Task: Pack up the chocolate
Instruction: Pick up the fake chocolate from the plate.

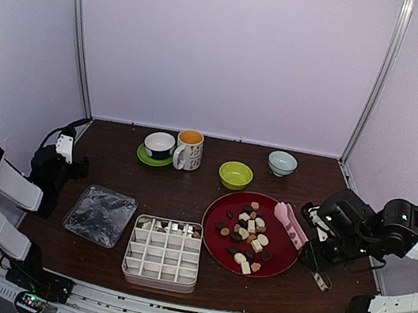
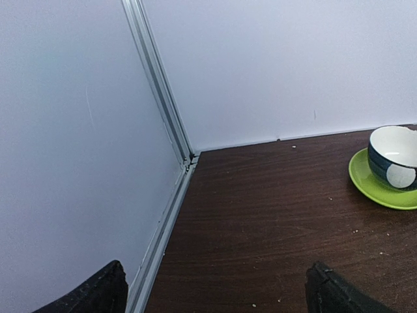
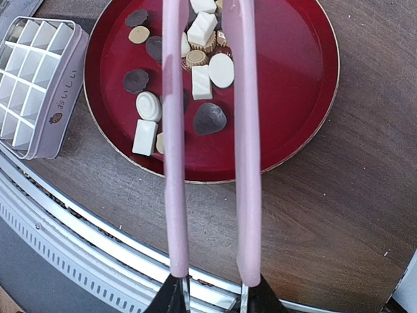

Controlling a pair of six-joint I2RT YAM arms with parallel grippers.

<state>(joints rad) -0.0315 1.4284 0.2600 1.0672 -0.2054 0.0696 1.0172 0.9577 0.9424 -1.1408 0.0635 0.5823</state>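
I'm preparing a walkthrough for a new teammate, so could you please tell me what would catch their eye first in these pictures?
The red plate, right of centre in the overhead view, stands out first, strewn with brown, tan and white chocolate. Next come the pink tongs, gripped by the right hand and reaching over the plate. Just left of the plate sits a white divided box, mostly empty.

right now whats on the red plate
Loose chocolate pieces, dark, tan and white, lie on the red plate. The pink tongs above it cover parts of a few pieces.
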